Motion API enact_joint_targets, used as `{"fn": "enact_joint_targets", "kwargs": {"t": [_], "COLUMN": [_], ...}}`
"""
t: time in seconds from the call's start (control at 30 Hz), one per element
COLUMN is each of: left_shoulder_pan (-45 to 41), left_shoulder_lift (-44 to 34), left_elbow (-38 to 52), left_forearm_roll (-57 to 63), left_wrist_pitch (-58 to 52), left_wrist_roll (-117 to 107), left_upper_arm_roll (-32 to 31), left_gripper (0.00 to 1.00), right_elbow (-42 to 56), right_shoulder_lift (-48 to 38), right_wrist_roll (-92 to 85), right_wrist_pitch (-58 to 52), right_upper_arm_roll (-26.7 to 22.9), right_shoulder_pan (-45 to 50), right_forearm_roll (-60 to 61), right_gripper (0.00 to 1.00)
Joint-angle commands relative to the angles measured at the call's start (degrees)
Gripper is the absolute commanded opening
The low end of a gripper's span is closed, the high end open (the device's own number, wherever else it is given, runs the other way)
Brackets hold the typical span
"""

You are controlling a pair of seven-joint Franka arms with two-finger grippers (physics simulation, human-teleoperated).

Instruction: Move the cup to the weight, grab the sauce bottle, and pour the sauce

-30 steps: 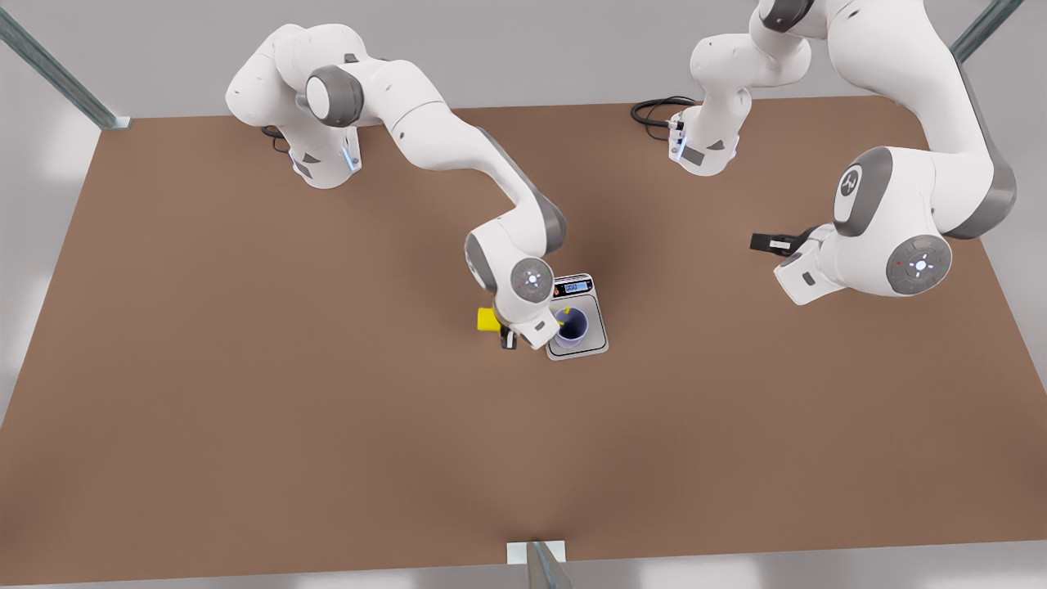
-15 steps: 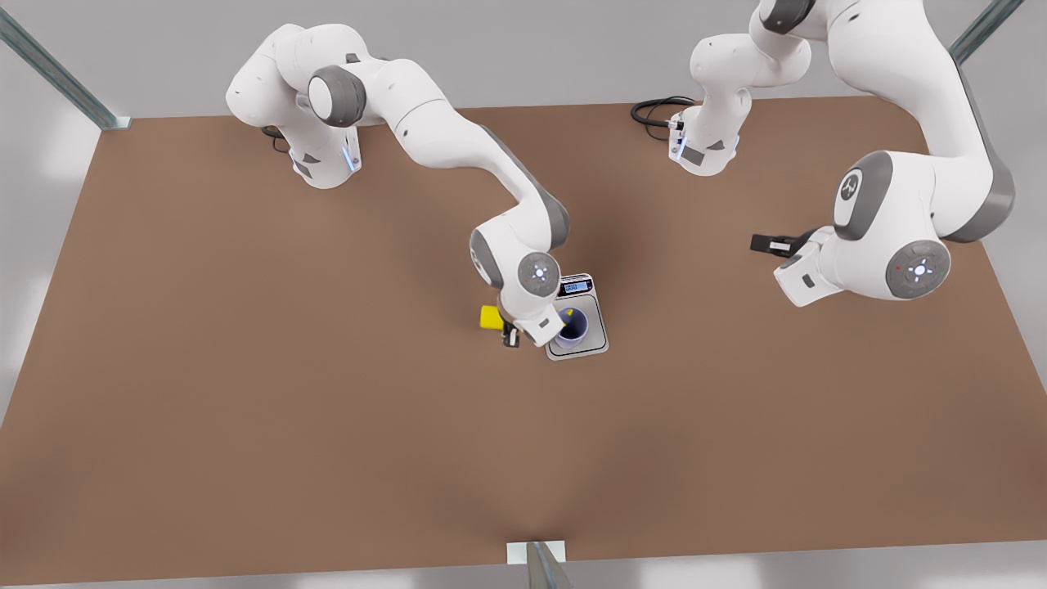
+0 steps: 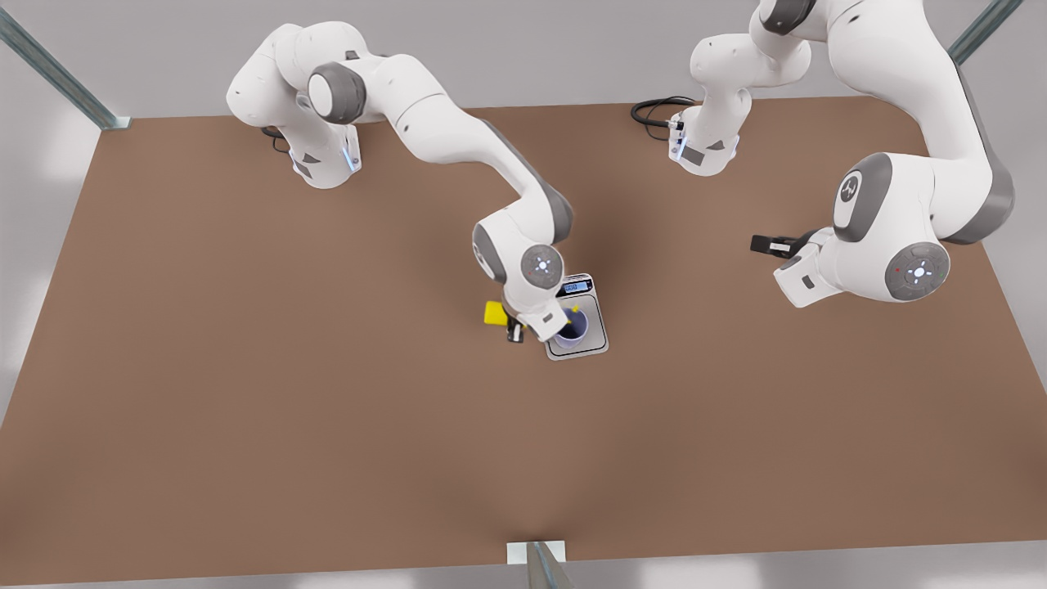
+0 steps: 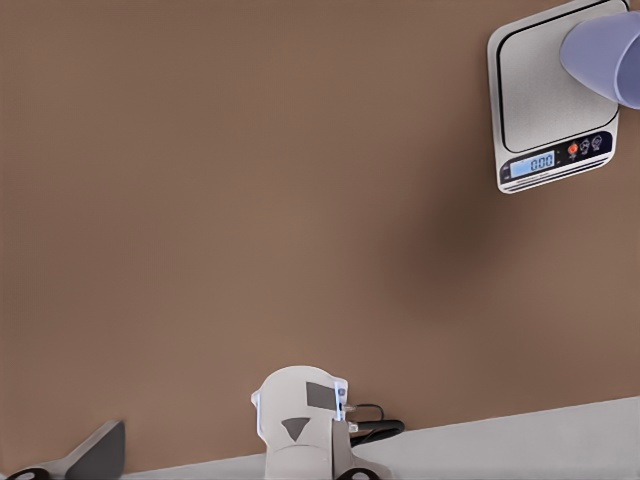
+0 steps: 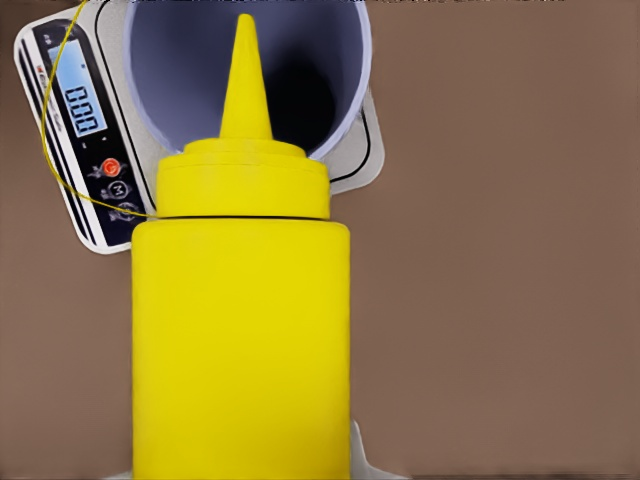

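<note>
One end effector, the right (image 3: pixel 523 325), is gripping the bottle (image 3: pixel 494 313) and has been shifting its nozzle over the cup (image 3: pixel 571 324) on the scale (image 3: pixel 601 327), so pouring is under way; left end effector (image 3: pixel 761 243), state unclear, is waiting well apart

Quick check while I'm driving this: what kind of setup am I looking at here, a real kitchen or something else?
Not a kitchen: it looks like a simulated two-arm test bench. A bare brown table framed by metal struts carries two bolted-down arm bases, and the props are a scale, a cup and a yellow sauce bottle.

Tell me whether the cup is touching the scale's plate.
Touching. In the left wrist view the cup stands flush on the scale, its base meeting the grey plate with no gap.
</note>
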Motion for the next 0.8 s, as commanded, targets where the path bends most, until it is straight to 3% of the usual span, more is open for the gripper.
{"fn": "enact_joint_targets", "kwargs": {"t": [0.0,0.17,0.47,0.57,0.7,0.77], "left_shoulder_pan": [0.0,0.0,-0.2,-0.3,-0.3,-0.3], "left_shoulder_lift": [0.0,0.0,0.0,0.0,0.0,0.0], "left_elbow": [0.0,0.1,0.1,0.2,0.2,0.2], "left_forearm_roll": [0.1,0.1,0.1,0.2,0.1,0.1], "left_wrist_pitch": [0.0,0.0,0.1,0.1,0.1,0.1], "left_wrist_roll": [0.1,0.1,-0.3,-0.5,-0.5,-0.5], "left_upper_arm_roll": [0.0,0.0,0.0,-0.1,-0.1,-0.1], "left_gripper": [1.0,1.0,1.0,1.0,1.0,1.0], "right_elbow": [-0.5,-1.7,-4.6,-4.6,-4.5,-4.6], "right_shoulder_lift": [-1.5,-4.5,-2.7,-0.7,6.0,8.2], "right_wrist_roll": [-1.2,-13.8,-52.6,-59.2,-69.0,-71.9], "right_wrist_pitch": [-0.5,-5.2,-24.0,-25.1,-25.1,-25.1], "right_upper_arm_roll": [-0.1,0.5,1.3,11.0,12.6,15.8], "right_shoulder_pan": [-0.4,-9.3,-30.5,-40.2,-45.7,-48.8], "right_forearm_roll": [0.2,16.2,39.7,42.1,51.2,53.4], "right_gripper": [0.57,0.57,0.57,0.57,0.57,0.57]}}
